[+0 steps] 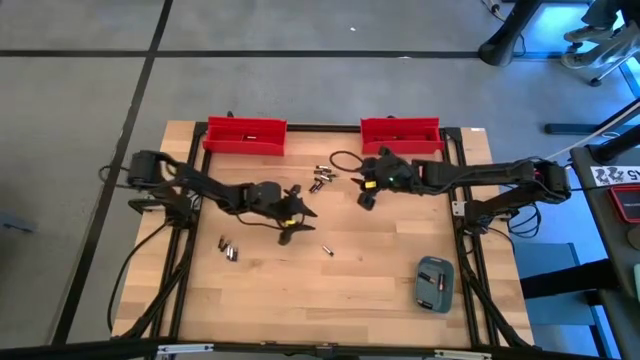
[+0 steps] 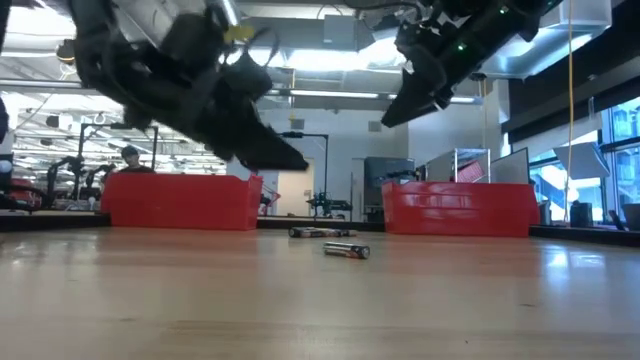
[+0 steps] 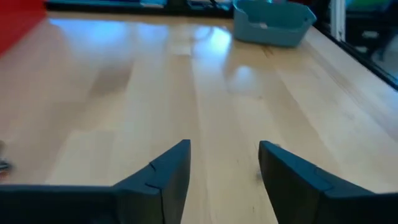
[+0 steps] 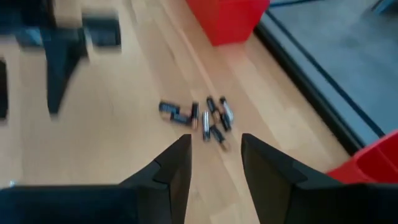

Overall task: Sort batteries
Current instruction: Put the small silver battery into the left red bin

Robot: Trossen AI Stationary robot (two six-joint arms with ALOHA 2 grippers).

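Right wrist view: dark, silver-tipped batteries (image 4: 199, 117) lie clustered.

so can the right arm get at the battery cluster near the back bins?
Probably yes. The right gripper hangs open just short of the battery cluster, with bare table between and nothing blocking; the left gripper is off to the side.

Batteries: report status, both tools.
Left tool open, empty, mid-table. Right tool open, above battery cluster near red bins. Other batteries scattered loose, none gripped. Nothing obstructing.
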